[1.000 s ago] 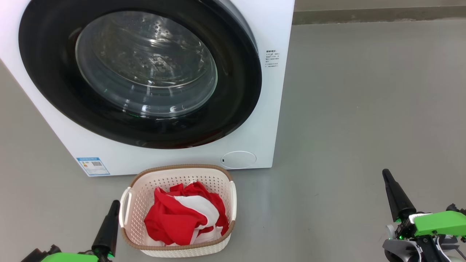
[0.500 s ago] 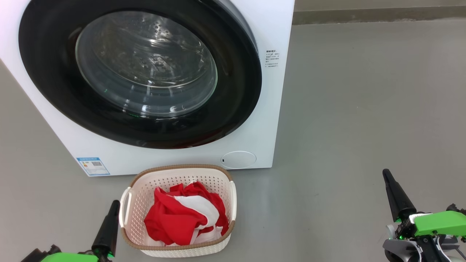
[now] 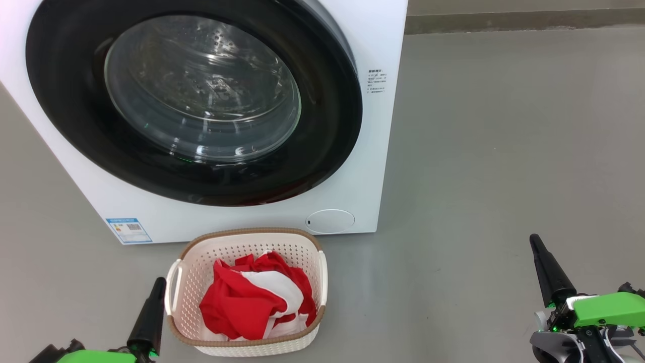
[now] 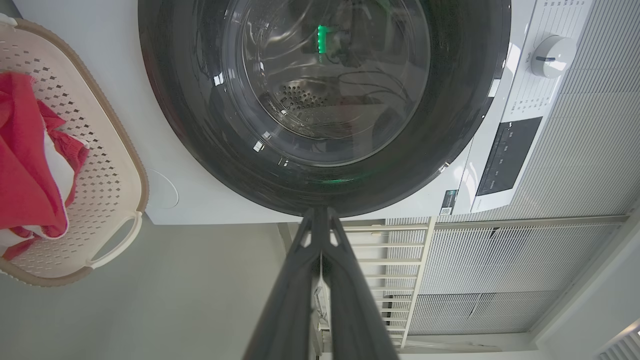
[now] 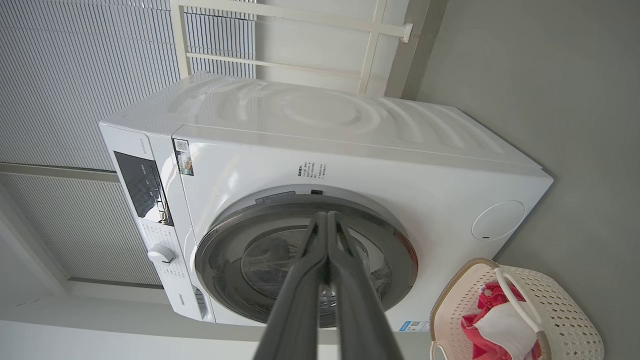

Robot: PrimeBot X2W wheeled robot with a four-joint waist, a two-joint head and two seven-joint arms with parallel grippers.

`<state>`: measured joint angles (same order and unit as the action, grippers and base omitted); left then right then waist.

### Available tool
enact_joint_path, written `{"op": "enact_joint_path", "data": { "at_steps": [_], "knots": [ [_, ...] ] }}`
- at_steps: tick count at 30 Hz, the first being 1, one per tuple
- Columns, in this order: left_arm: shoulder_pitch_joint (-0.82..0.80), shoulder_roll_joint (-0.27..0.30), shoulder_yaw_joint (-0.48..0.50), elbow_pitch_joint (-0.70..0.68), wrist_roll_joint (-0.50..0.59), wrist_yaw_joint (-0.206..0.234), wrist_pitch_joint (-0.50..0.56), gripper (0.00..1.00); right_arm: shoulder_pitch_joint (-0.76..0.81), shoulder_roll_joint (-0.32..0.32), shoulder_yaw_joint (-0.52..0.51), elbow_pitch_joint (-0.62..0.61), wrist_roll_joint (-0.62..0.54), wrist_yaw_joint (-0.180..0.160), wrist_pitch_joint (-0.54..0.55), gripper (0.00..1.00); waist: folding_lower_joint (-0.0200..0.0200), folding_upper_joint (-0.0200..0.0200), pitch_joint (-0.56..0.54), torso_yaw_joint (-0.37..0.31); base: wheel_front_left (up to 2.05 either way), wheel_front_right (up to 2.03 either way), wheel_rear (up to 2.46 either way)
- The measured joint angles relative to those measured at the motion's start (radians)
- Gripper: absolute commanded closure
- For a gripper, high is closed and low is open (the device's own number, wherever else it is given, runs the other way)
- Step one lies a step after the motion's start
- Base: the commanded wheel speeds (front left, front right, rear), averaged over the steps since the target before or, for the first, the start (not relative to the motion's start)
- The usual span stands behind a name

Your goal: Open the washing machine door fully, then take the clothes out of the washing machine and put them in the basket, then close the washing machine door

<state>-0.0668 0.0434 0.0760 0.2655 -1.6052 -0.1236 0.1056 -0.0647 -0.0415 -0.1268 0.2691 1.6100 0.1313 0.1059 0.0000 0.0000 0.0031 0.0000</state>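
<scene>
Obs. The washing machine door (image 3: 194, 103) stands slightly ajar. A gap shows behind its black rim at the upper right in the head view, and the right wrist view agrees. Through the glass you see bare perforated drum and no red fabric. The latch has not caught.

The clothes (image 3: 252, 302) sit heaped in the basket (image 3: 242, 233), red over white, with nothing visibly hanging over the brown rim. The basket stands on the floor (image 3: 478, 151) just on the near side of the machine. It is below the door, between the blue label (image 3: 128, 229) on the left and the round white flap (image 3: 330, 221) on the right.

Claws. The left claw (image 3: 159, 283) has its fingers pressed together with nothing between them. It is just left of the basket's handle, not touching it. The right claw (image 3: 534, 241) is likewise closed and empty, well apart to the right over bare floor.

Judgement: the first two steps look done; you have only the door to close fully.

Handling, when you act again:
- **Door:** it is stiff, and its glossy rim is probably slippery to hard fingers. Press flat on the black rim at the side away from the hinge, never on the bulging glass. Which side carries the hinge I cannot tell.
- **Clothes:** they are light and limp and will drape and trail. Take a raised fold near the top of the heap and pinch deep.
- **Basket:** it looks light and would likely slide if nudged.
</scene>
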Motion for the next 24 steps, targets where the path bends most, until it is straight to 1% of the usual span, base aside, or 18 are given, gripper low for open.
{"op": "enact_joint_path", "data": {
  "at_steps": [24],
  "knots": [
    [0.0,-0.002,0.001,0.0,0.0,0.0,0.0,1.0,0.0,0.0,-0.002,0.0,0.0,0.0,0.0,1.0,0.0,0.0,0.0,0.0,0.0,0.0,0.0]
  ]
}}
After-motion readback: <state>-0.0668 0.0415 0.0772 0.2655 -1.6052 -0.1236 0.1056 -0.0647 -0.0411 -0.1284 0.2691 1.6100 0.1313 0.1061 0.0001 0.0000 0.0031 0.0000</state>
